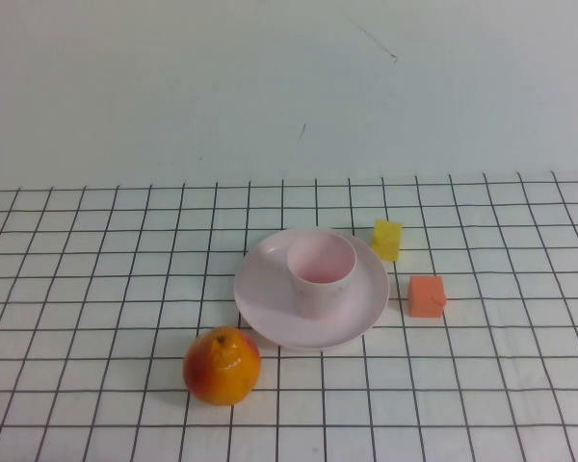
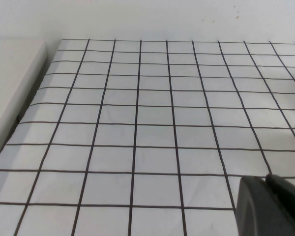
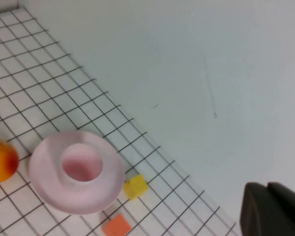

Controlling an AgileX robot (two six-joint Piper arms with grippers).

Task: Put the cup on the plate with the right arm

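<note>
The pale pink cup (image 1: pixel 321 272) stands upright on the round pale pink plate (image 1: pixel 270 298) at the middle of the table. Both also show in the right wrist view, the cup (image 3: pixel 81 165) inside the plate (image 3: pixel 44 189). Neither arm shows in the high view. My right gripper (image 3: pixel 266 189) is shut and empty, raised well away from the cup, off to the right. My left gripper (image 2: pixel 265 179) is shut and empty, low over bare gridded cloth.
A yellow block (image 1: pixel 387 239) lies just right of the plate and an orange block (image 1: pixel 426 296) further right. An orange-red apple-like fruit (image 1: pixel 222 365) sits in front of the plate's left side. A white wall stands behind the gridded table.
</note>
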